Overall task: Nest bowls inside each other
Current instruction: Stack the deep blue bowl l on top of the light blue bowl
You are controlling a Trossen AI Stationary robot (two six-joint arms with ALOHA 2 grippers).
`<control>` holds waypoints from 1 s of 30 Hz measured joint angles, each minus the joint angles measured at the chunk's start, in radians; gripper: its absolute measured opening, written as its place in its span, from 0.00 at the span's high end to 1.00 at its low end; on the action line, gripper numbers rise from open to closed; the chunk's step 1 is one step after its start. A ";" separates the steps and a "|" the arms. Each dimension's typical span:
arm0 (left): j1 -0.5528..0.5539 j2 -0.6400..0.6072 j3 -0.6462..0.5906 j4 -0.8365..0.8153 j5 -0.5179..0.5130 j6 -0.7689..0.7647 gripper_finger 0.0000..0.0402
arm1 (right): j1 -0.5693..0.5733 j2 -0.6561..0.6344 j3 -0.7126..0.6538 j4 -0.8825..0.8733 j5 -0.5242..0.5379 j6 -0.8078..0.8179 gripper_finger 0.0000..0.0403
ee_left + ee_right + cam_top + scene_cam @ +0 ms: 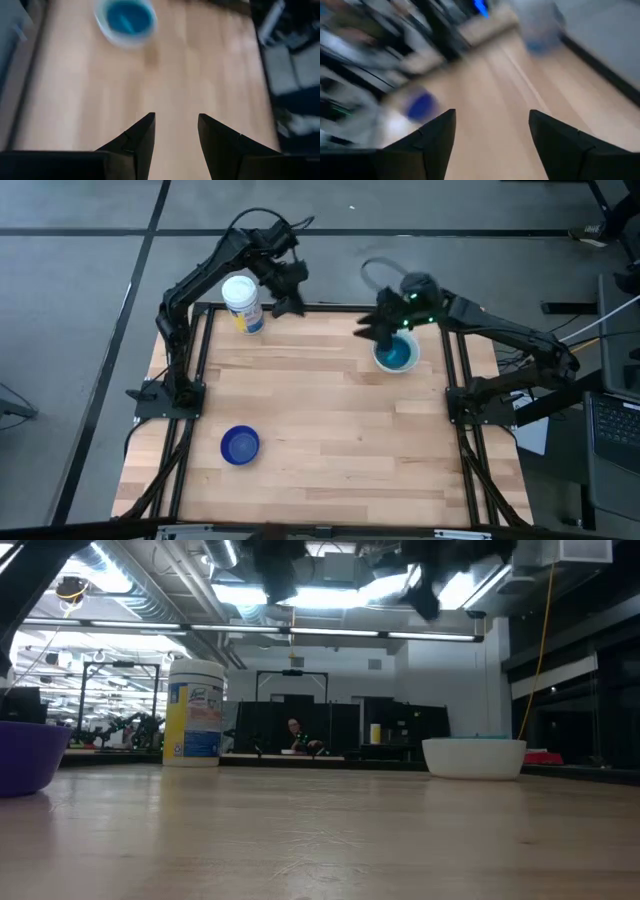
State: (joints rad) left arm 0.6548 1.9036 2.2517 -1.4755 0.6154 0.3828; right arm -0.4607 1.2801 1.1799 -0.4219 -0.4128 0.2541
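Your right gripper (372, 330) hangs above the far right part of the tabletop (330, 410), just beside the stacked bowls (396, 354), on their left as seen from above. Its fingers (432, 135) are spread wide with nothing between them; the wrist view past them is blurred, showing bare wood and a dark blue blob farther off.

The stack sits on the tabletop near the far right edge. From above you see a white outer bowl with a light blue inside; the low view shows the white wall (474, 757) resting flat on the wood. How many bowls are inside it cannot be told.

The dark blue bowl (240, 445) stands alone near the front left, well apart from the stack, upright, opening upward. In the low view it shows at the left edge (25, 753).

Your left gripper (289, 302) is held above the far edge of the tabletop, just beside the white cylindrical container (243, 304). Its fingers (142, 137) are apart and hold nothing; its wrist view looks across bare wood toward the stack (125, 21).

The container stands upright at the far left (194, 724).
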 joint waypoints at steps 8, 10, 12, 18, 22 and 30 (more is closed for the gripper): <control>-0.189 -0.158 -0.248 -0.091 0.038 -0.187 0.64 | 0.057 -0.014 0.159 0.262 -0.136 0.089 0.44; -0.261 -0.203 -0.377 -0.082 0.039 -0.260 0.64 | 0.064 -0.013 0.191 0.257 -0.154 0.080 0.44; -0.340 -0.258 -0.507 0.009 0.039 -0.370 0.63 | 0.066 -0.013 0.219 0.257 -0.166 0.076 0.44; -0.581 -0.451 -0.828 0.369 -0.009 -0.875 0.58 | 0.066 -0.013 0.247 0.255 -0.254 0.052 0.40; -0.765 -0.536 -0.957 0.586 -0.206 -1.219 0.56 | 0.066 -0.013 0.247 0.246 -0.313 0.039 0.39; -1.067 -0.473 -1.053 0.651 -0.499 -1.674 0.56 | 0.066 -0.010 0.247 0.249 -0.396 0.026 0.43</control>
State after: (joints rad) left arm -0.4121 1.4302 1.1991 -0.8242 0.1163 -1.2909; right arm -0.3944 1.2701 1.4269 -0.1726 -0.8086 0.2797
